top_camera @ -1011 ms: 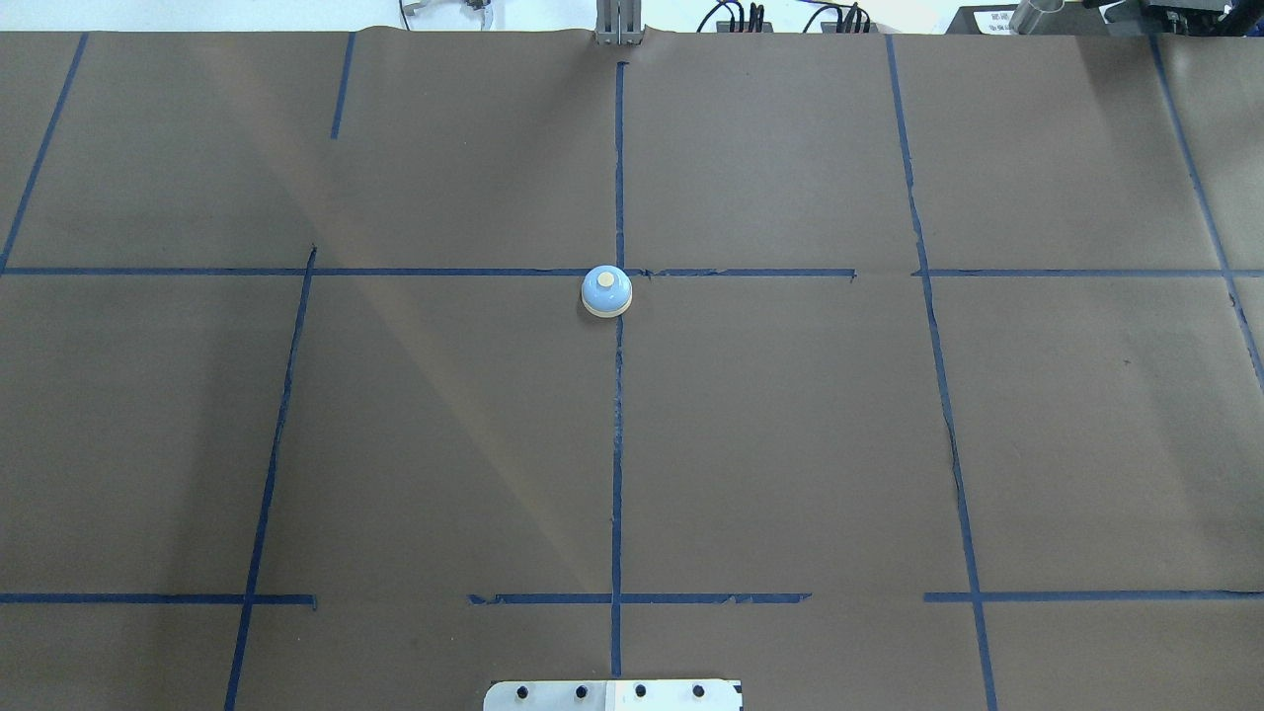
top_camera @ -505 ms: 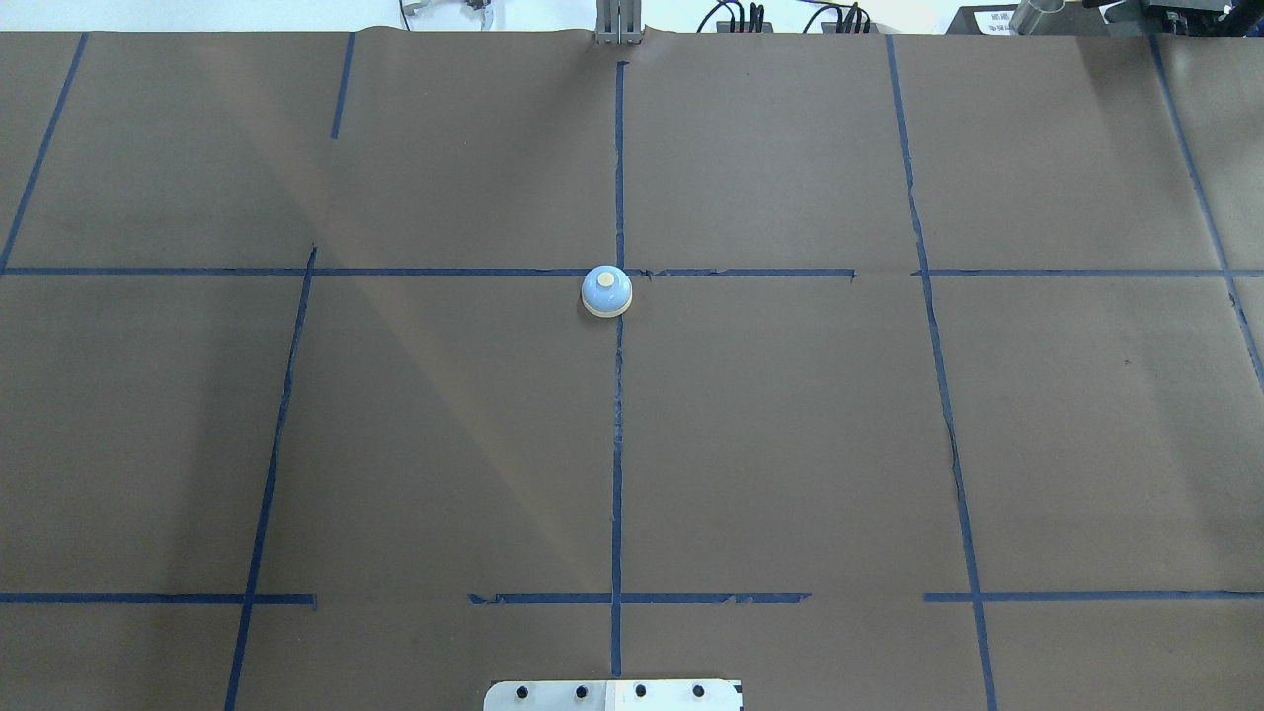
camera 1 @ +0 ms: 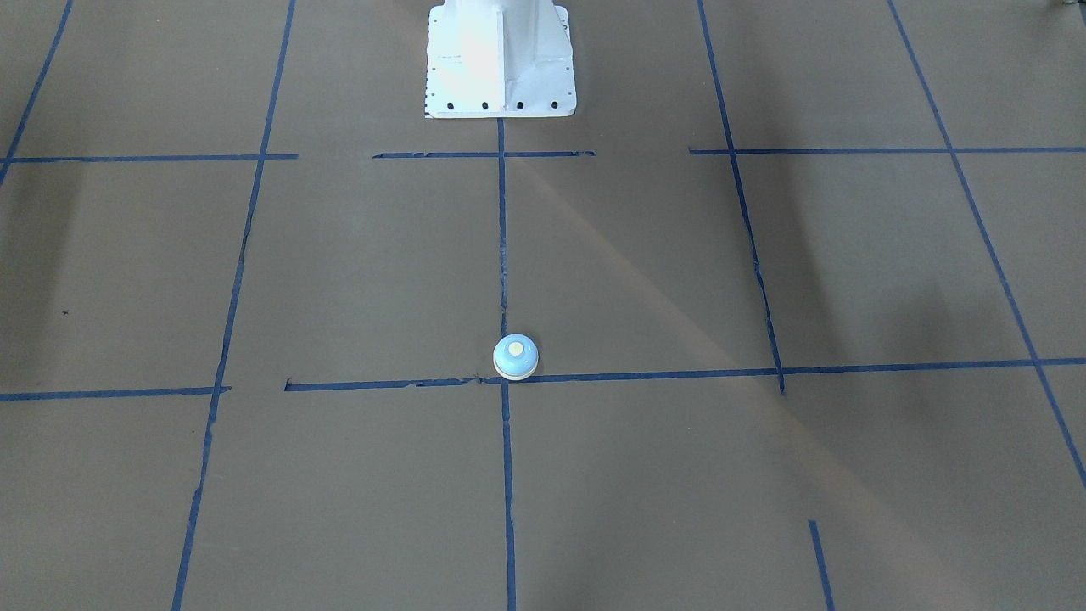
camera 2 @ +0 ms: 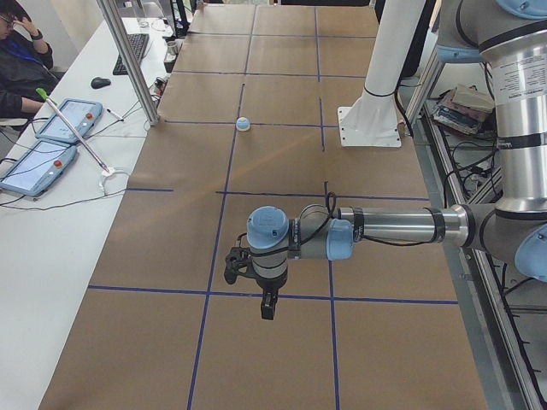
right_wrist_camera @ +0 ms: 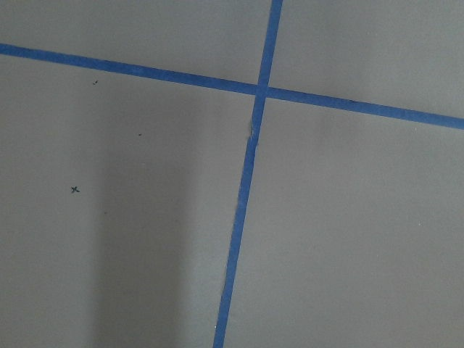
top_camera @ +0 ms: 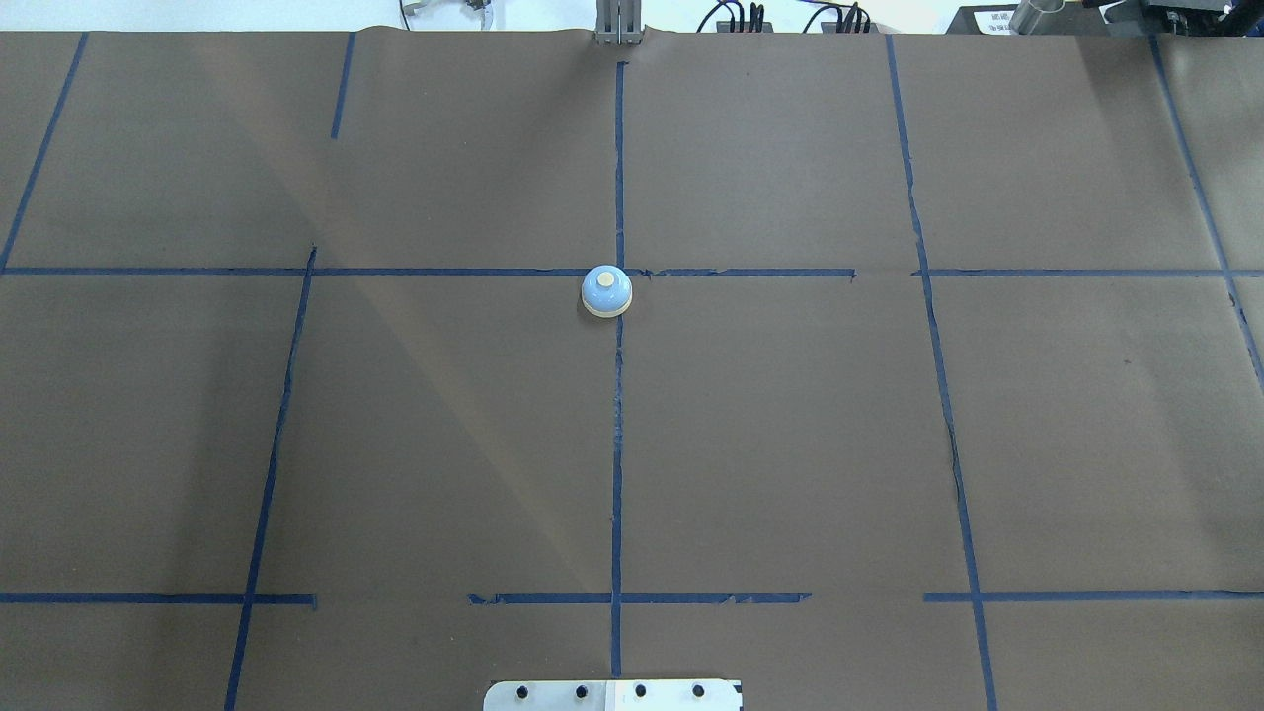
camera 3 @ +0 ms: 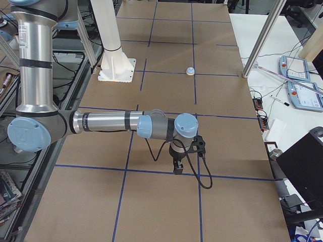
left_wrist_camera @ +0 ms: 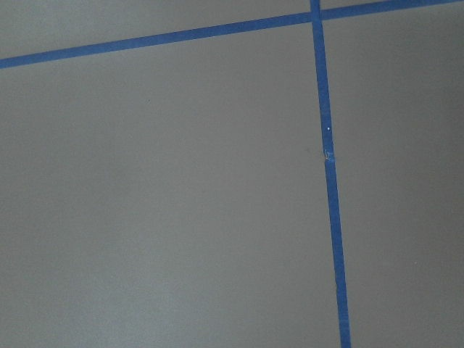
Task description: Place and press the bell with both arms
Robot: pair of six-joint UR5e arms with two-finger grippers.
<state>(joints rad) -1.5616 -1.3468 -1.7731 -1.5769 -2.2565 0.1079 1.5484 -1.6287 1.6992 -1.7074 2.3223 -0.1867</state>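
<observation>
I see the bell (top_camera: 606, 291) standing upright on the brown paper of the table (top_camera: 790, 444), its cream button facing up. It sits at the crossing of 2 blue tape lines (top_camera: 619, 178) in the middle of the table, touching the crossing on the side of the robot. Nothing touches it, and it is well apart from both arms.

The left gripper (camera 2: 267, 303) points straight down at the paper, at the end of a forearm that lies almost level over the table, near another line of tape. The right gripper (camera 3: 177, 166) hangs in the same way at the other end of the table, with a black cable (camera 3: 202, 174) looping beside it. Each one shows only in a side view (small and dark there), so I cannot tell how far the fingers are apart. Neither has the bell.

Both wrist cameras show only brown paper and crossing tape. The white pedestal (camera 1: 501, 59) stands bolted at the robot's edge, on the same centre line as the bell.
</observation>
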